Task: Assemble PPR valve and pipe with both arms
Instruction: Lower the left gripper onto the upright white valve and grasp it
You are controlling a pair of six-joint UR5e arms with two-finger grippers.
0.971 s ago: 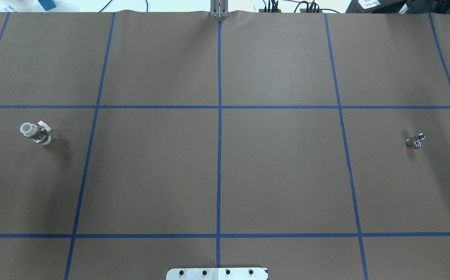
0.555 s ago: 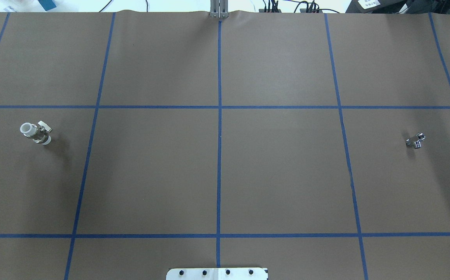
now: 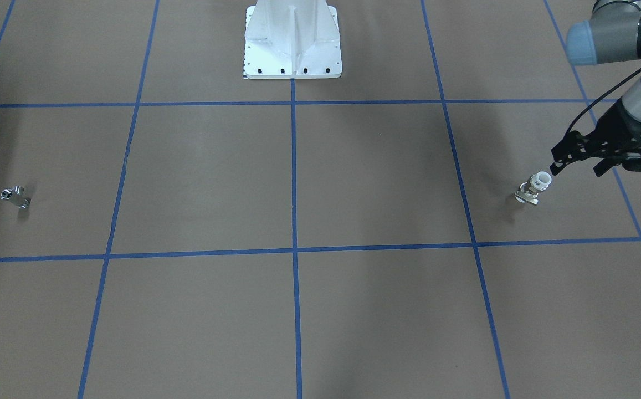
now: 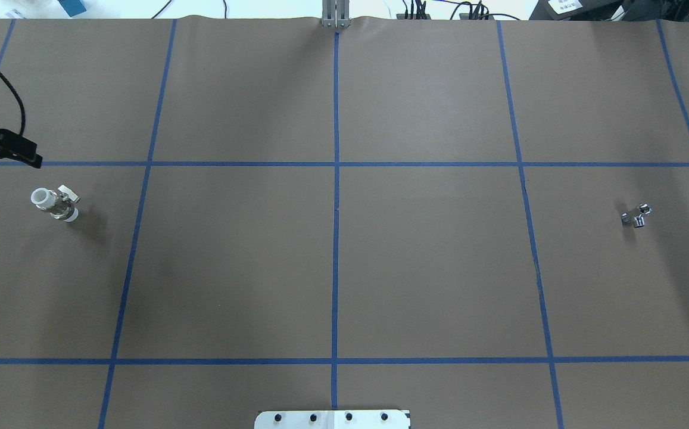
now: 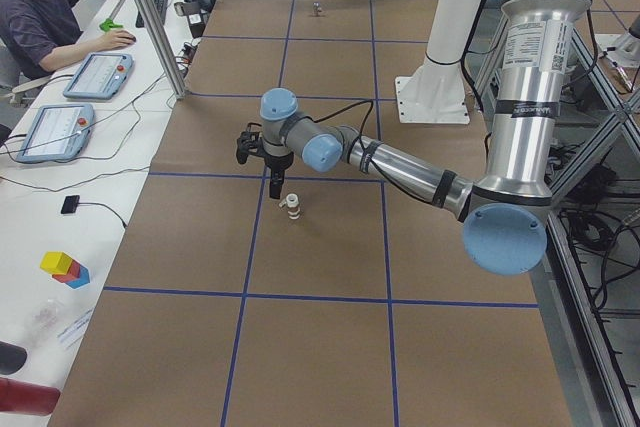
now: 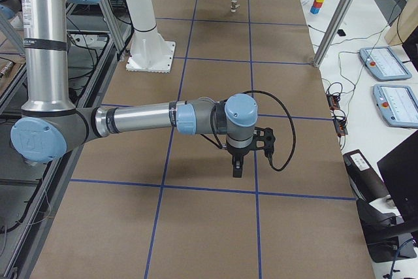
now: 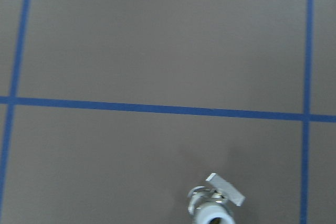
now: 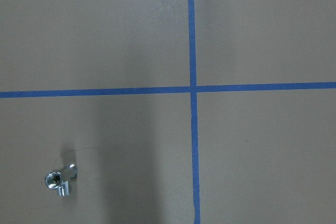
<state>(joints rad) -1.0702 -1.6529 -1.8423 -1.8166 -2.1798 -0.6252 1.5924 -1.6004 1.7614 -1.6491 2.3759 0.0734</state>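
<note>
Valve stands upright over on the left, and the fitting lies way off on the right, so they're well apart. Left gripper hangs just beside the valve, jaws spread with nothing in them. Right gripper hovers near the fitting, its jaws wide open and empty too. My worry is the valve looks tippy, so a finger clipping its handle or white end would probably knock it over. That tiny shiny fitting could squirt out of a pinch too.
</note>
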